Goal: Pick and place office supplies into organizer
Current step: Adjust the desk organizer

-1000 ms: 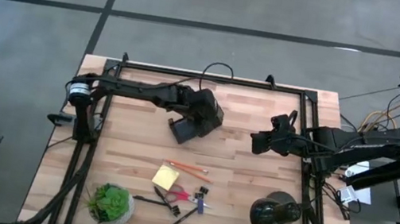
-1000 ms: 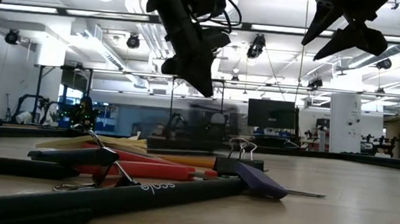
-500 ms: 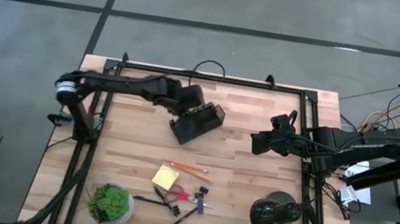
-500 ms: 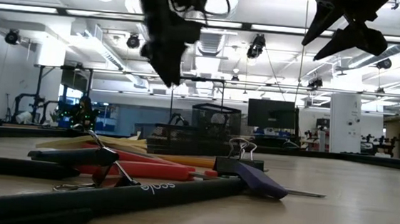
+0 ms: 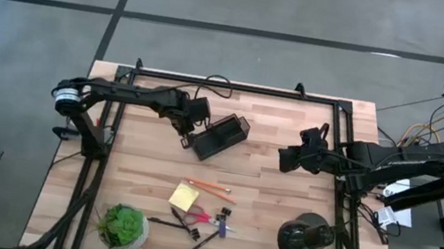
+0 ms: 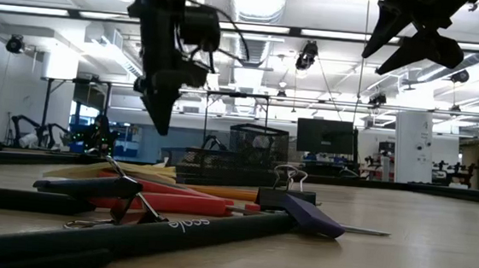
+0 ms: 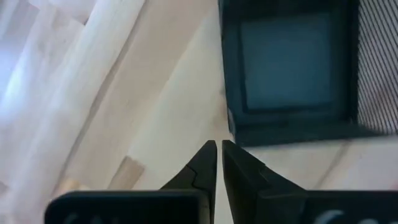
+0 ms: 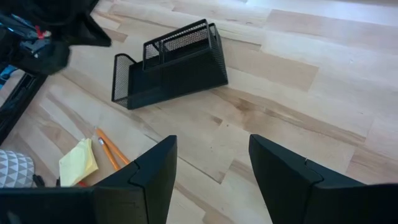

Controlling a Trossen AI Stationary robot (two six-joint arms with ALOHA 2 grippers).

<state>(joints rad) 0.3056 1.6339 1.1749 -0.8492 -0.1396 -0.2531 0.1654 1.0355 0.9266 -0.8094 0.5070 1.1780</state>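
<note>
The left gripper point(image 5: 188, 128), fingers together and empty, hung just beside the organizer point(image 5: 220, 136) on the table point(image 5: 282, 197). The right gripper point(image 5: 288, 159) waited, fingers apart.

organizer point(image 5: 220, 136): 1 | sticky-note pad point(image 5: 184, 195): 1 | scissors point(image 5: 194, 217): 1 | pencil point(image 5: 208, 186): 2 | potted plant point(image 5: 122, 226): 1

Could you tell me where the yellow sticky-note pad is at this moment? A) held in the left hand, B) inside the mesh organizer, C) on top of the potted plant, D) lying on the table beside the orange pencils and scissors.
D: the yellow sticky-note pad lies flat on the table just below the orange pencils and next to the scissors, apart from the organizer.
</note>
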